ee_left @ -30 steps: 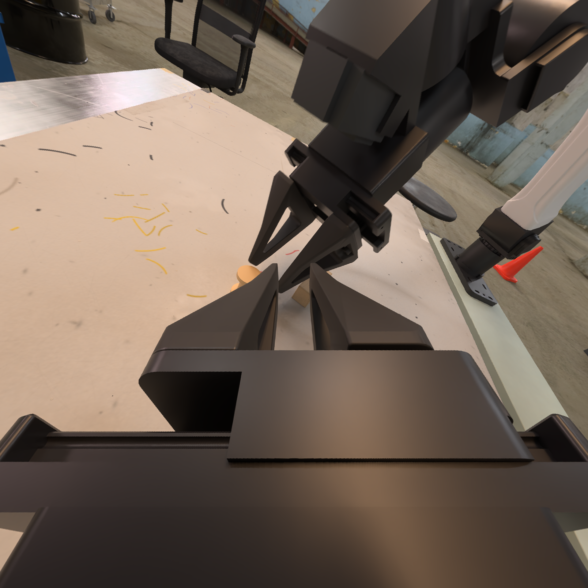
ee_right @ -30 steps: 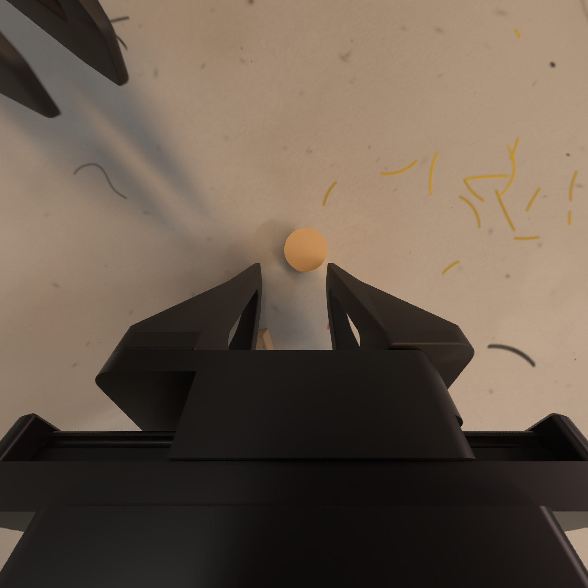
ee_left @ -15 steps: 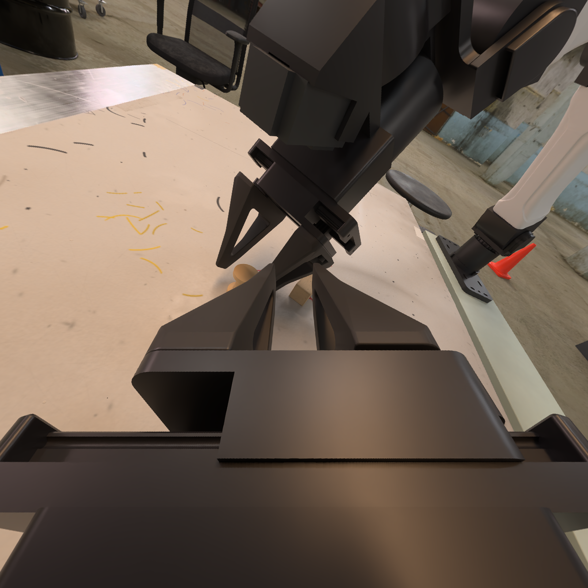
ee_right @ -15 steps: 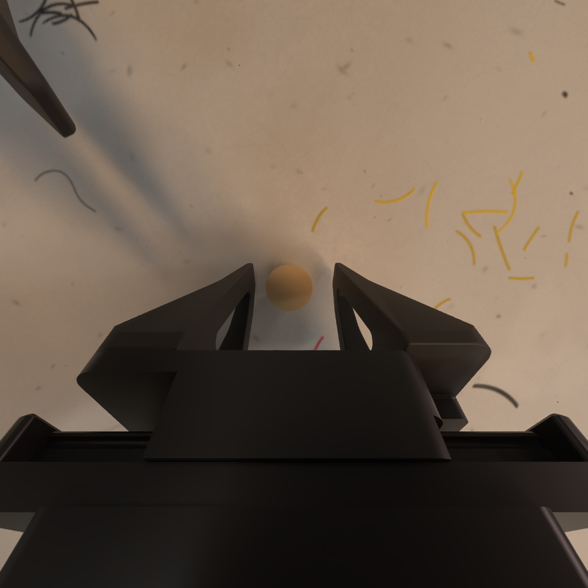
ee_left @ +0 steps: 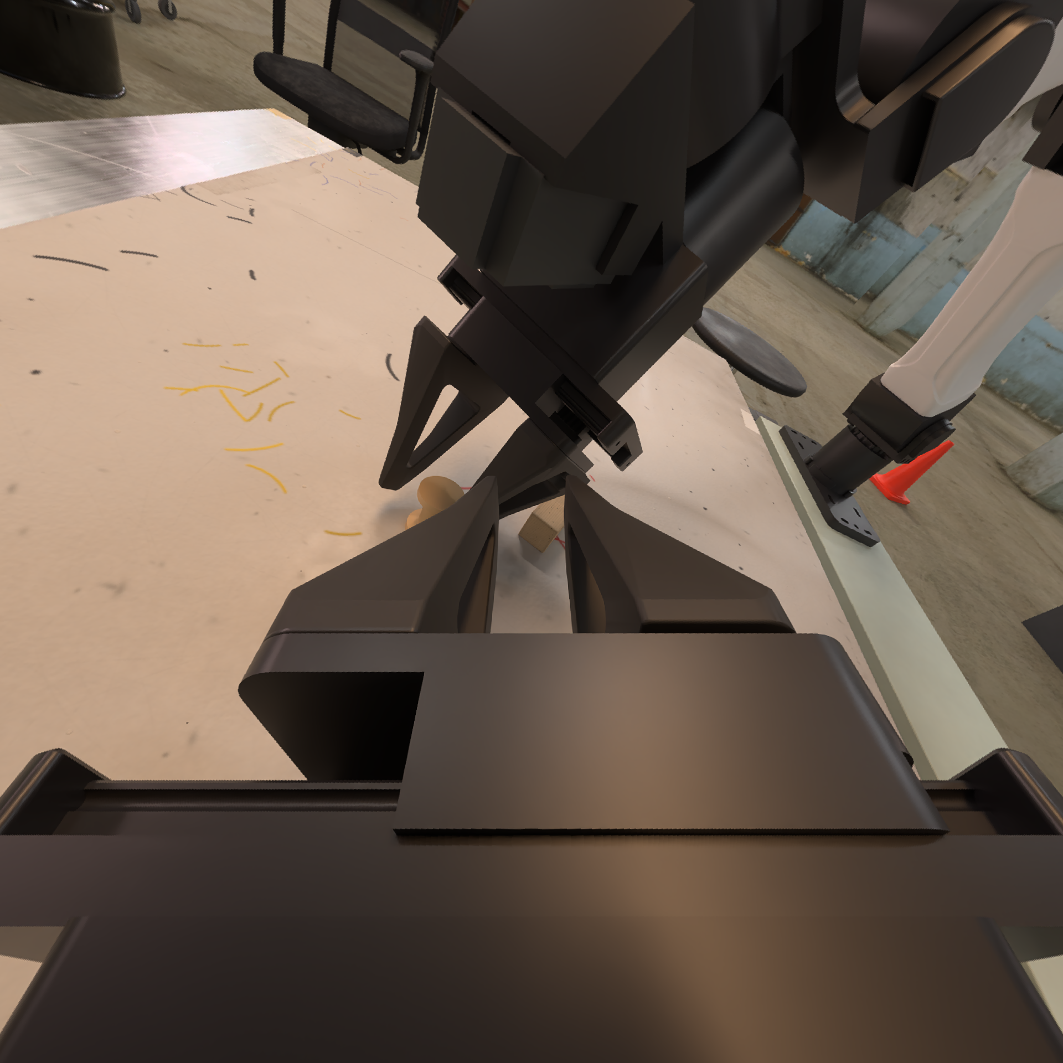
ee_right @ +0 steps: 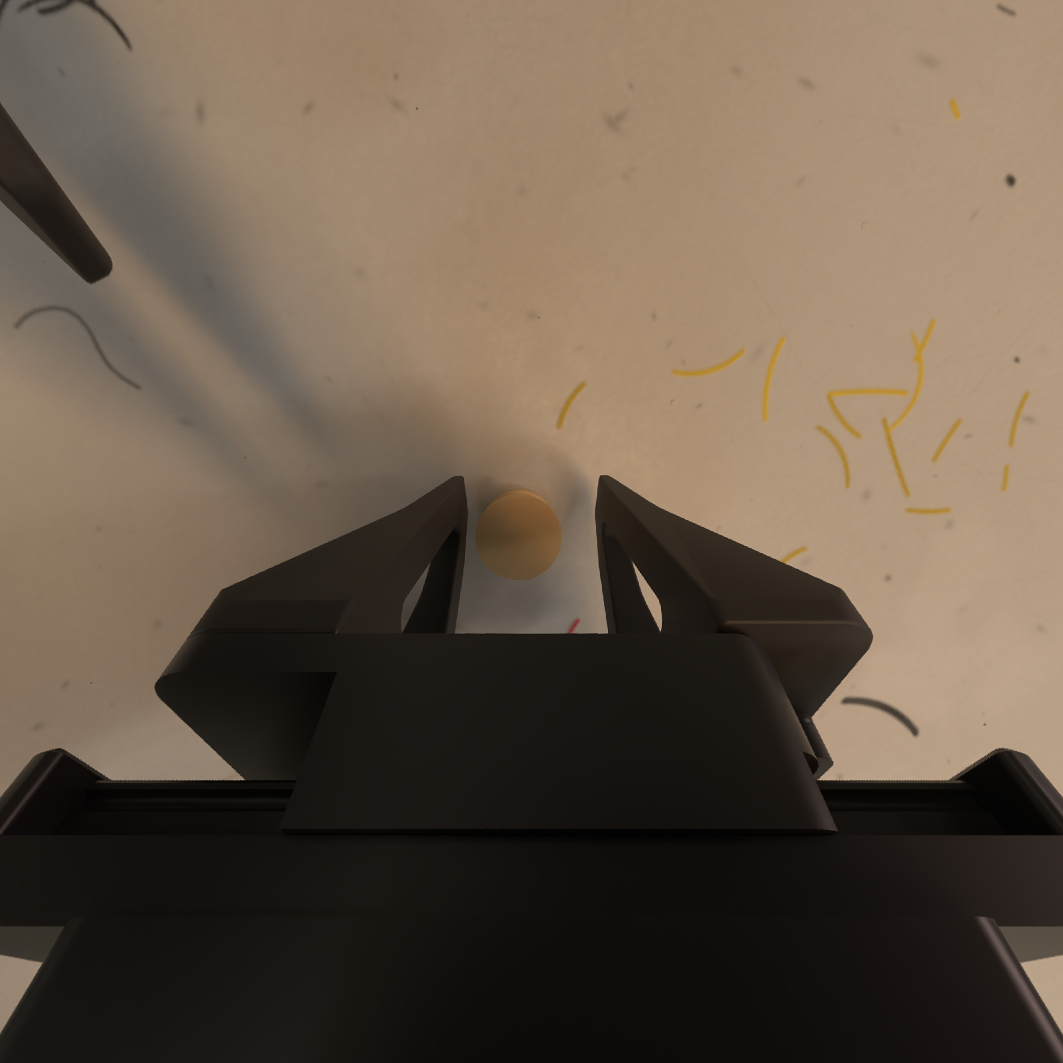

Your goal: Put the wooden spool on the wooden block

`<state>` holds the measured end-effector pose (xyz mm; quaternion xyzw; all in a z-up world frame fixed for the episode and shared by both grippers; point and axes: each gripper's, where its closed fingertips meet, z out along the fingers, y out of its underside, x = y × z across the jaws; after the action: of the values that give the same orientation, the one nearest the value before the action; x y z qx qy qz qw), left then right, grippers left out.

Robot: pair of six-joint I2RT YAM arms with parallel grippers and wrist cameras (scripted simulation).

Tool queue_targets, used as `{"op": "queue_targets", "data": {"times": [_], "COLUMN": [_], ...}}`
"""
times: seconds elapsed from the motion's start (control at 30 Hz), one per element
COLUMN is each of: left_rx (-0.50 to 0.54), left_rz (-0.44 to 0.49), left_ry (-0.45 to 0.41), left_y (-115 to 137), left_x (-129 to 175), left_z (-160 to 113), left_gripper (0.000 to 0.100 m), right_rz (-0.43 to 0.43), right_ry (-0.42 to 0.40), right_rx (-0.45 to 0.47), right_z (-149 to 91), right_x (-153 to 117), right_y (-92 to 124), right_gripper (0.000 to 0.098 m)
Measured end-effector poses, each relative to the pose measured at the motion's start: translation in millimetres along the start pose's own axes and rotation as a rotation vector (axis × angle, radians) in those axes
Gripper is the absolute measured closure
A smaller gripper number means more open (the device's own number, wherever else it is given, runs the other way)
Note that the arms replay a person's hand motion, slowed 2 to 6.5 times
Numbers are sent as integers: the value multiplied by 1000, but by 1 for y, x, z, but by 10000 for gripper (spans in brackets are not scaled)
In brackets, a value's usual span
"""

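In the left wrist view, we judge the task barely begun: the small round tan wooden spool (ee_left: 432,496) stands on the beige, scuffed tabletop (ee_left: 144,517), well in from its right edge, and the pale square wooden block (ee_left: 540,524) lies just beside it, bare on top. Grasping, lifting and placing are all left. Our black two-finger left gripper (ee_left: 530,506) hangs short of the block with its jaws slightly parted and nothing between them. Beyond it the black right gripper (ee_left: 460,489) points steeply down over the spool, one finger to the spool's far-left side and the other partly hidden behind our left gripper's fingers.

In the right wrist view, we look straight down on the spool's round top (ee_right: 517,535), which sits between the right gripper (ee_right: 530,483) fingers. The jaws are open, wider than the spool, with a thin gap on the left and a wider one on the right; we see no contact. The block is hidden here.
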<state>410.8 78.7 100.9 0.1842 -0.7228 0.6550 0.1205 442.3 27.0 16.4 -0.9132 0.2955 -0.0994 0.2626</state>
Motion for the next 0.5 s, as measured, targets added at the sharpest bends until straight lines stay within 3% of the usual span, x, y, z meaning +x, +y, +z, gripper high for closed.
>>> {"op": "queue_targets", "data": {"times": [0.27, 0.5], "left_rx": [-2, -2], "left_rz": [-10, -10], "left_ry": [6, 6], "left_y": [0, 0], "left_x": [0, 0], "left_z": [0, 0], "left_gripper": [808, 808], "right_rz": [0, 2], "right_ry": [19, 32], "right_rx": [-7, 7], "right_z": [-1, -1], "right_x": [-2, -2], "right_y": [4, 4], "right_gripper": [651, 759]}}
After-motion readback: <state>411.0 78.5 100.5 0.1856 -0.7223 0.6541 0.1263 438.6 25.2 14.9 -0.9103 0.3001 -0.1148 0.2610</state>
